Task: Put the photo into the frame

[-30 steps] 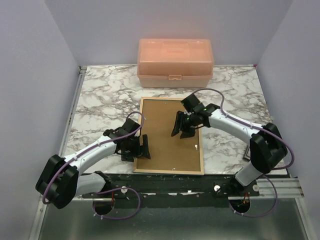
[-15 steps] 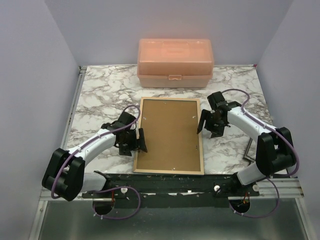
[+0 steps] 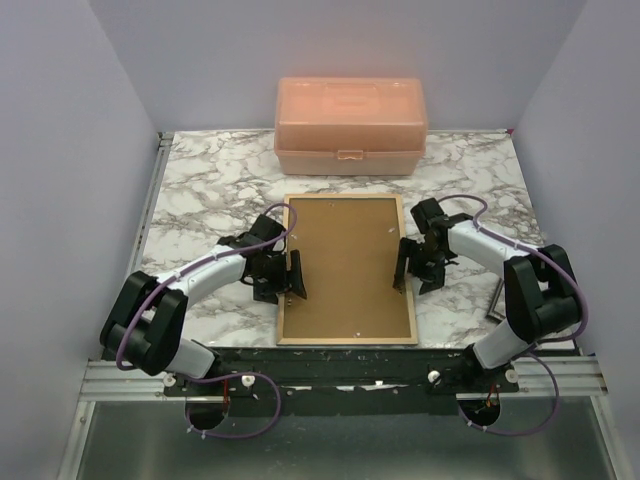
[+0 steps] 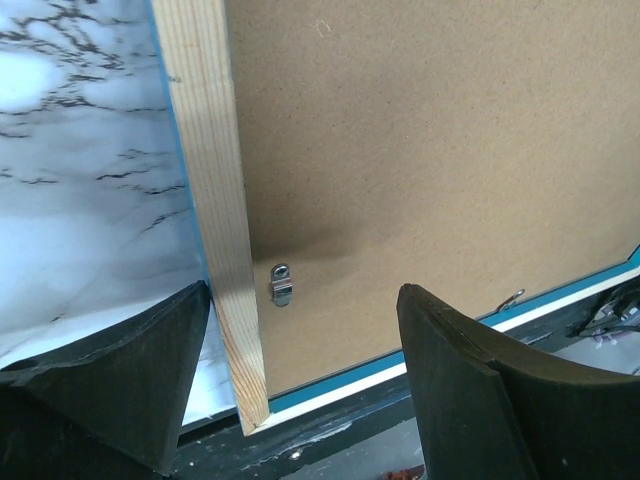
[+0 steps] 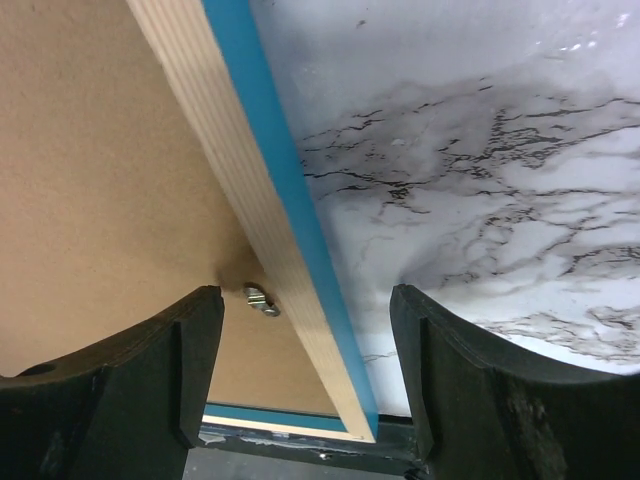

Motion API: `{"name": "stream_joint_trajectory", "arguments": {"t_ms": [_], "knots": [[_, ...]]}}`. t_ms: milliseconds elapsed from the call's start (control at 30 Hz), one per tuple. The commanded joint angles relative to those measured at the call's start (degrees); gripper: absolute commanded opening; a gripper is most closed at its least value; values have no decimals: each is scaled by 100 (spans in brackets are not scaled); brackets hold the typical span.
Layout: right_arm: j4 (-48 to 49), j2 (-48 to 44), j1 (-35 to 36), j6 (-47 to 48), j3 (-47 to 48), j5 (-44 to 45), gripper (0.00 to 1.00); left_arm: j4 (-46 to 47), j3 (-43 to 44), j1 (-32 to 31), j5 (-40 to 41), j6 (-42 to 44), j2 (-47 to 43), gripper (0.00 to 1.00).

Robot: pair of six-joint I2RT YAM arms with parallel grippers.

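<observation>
Top external: the frame (image 3: 345, 341) lies flat and face down on the marble table (image 3: 200, 190), light wood rim up, brown backing board (image 3: 345, 265) filling it. Its long axis runs near-to-far, roughly square to the table. One short end sits at the table's near edge and the other points at the pink plastic box (image 3: 350, 125) at the back, a small gap short of it.

The left gripper (image 3: 288, 288) is on the frame's left long side, toward the near end. The right gripper (image 3: 410, 270) is on the right long side, about midway along.

Left wrist: the fingers (image 4: 120, 370) are spread wide and straddle the wood rim (image 4: 215, 200), one over marble and one over the board, gripping nothing. A metal turn clip (image 4: 281, 284) lies between them, just inside the rim.

Right wrist: same picture, with the fingers (image 5: 460, 380) wide apart either side of the rim and nothing held. The blue edge (image 5: 290, 190) shows on the frame's outer side, and another clip (image 5: 260, 299) sits on the board beside the rim.
</observation>
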State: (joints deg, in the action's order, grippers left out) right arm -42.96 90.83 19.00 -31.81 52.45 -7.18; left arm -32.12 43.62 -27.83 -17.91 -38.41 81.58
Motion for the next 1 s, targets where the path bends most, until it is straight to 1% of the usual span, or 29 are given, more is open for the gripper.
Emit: {"name": "stream_joint_trajectory", "arguments": {"t_ms": [0,100,300,467,567,733,867,900,967], "knots": [[130,86,7,140,-144,-306,74,364,-28,-160,-149,-190,38,76],[85,49,7,156,-147,-139,70,321,-157,-153,15,-206,-23,76],[71,160,18,185,-93,298,57,288,-213,-158,42,-157,-1,76],[23,209,117,202,-20,640,54,286,-279,-157,88,-158,-47,76],[-56,212,255,137,20,907,46,298,-314,-157,93,-175,-55,76],[-77,187,338,15,-15,957,18,294,-336,-154,138,-175,-55,76],[-69,159,358,-41,-84,954,3,285,-362,-159,164,-158,-49,76],[-69,151,358,-44,-101,968,1,278,-362,-153,173,-158,-51,76],[-63,124,359,-54,-112,969,1,276,-367,-153,183,-158,-61,76]]}}
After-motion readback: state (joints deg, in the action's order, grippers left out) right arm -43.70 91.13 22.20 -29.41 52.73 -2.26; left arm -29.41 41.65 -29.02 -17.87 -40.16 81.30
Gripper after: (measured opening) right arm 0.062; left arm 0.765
